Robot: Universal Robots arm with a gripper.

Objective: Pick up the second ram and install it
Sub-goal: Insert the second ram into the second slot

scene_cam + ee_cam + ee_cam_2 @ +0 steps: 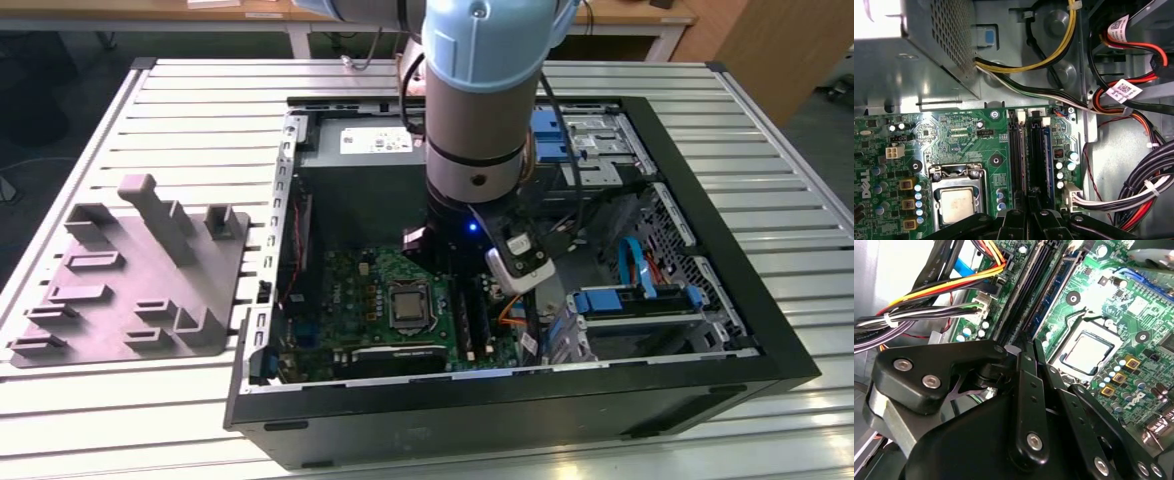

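Tool closed on the second ram, stick standing in a motherboard slot

One computer case, one grey fixture

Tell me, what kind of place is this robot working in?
Probably a workshop or lab bench for putting computers together. An open computer case lies on a slatted metal table, its green motherboard showing, with a grey parts fixture beside it and the robot arm reaching in.
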